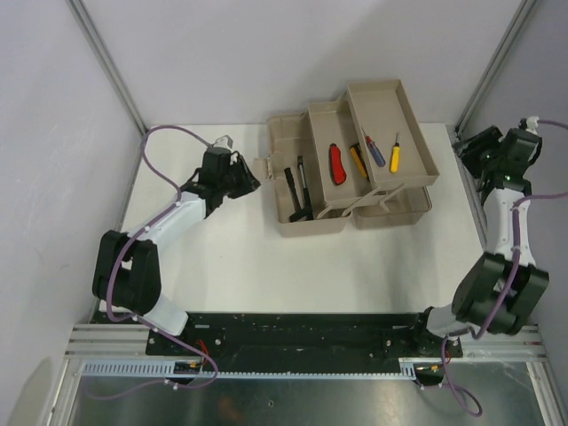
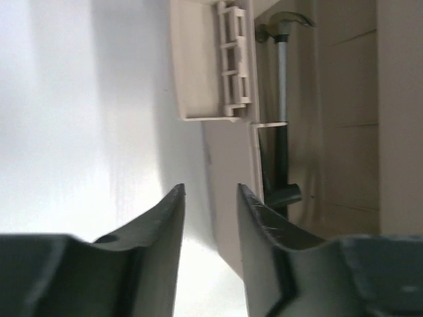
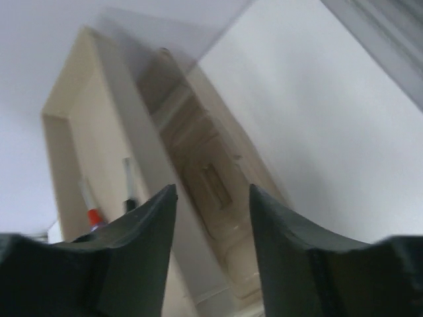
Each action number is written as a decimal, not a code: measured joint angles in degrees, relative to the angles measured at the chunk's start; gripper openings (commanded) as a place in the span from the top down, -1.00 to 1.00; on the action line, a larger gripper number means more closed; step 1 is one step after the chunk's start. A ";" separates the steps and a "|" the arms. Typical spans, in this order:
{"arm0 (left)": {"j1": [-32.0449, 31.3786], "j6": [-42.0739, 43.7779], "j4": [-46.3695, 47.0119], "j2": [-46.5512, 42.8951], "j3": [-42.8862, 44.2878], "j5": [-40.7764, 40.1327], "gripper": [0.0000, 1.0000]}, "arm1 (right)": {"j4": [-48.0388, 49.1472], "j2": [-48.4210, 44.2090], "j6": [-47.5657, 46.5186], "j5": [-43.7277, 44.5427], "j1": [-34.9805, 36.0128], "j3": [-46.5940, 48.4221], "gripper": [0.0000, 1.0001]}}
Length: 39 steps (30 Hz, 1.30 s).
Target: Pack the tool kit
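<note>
Several tools (image 1: 337, 164) lie crosswise in the open toolbox (image 1: 306, 224) along the table's (image 1: 266, 266) far edge; left gripper (image 2: 210, 188), right gripper (image 3: 211, 191) slightly parted, empty.

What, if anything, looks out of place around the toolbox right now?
Nothing stands out. The toolbox sits open, trays fanned out, visible tools all inside; left gripper and right gripper are open, empty.

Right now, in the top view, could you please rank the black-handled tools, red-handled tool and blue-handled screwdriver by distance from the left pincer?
1. Black-handled tools, left compartment, by the left pincer.
2. Red-handled tool, middle tray.
3. Blue-handled screwdriver, right tray.
</note>
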 measured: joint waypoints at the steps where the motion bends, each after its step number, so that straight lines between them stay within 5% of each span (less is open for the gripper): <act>1: 0.00 -0.57 -0.22 0.00 -0.07 -0.94 0.29 | 0.37 1.99 1.11 -1.18 -1.27 -0.48 0.12; 8: 0.00 -4.63 -1.90 1.49 -1.14 -4.92 0.31 | 1.79 16.48 6.80 -6.43 -2.43 -3.65 0.21; 19: -0.15 -5.64 -3.21 13.55 1.70 -2.34 0.26 | 7.50 26.38 8.96 -9.75 -0.55 -3.80 0.22; 30: -2.78 -3.21 -2.08 16.22 5.84 2.05 0.24 | 9.33 26.97 7.26 -18.62 0.15 -3.80 0.22; 39: -2.58 -2.47 -1.42 16.57 5.81 2.49 0.20 | 8.22 20.13 4.68 -17.68 1.92 -3.80 0.13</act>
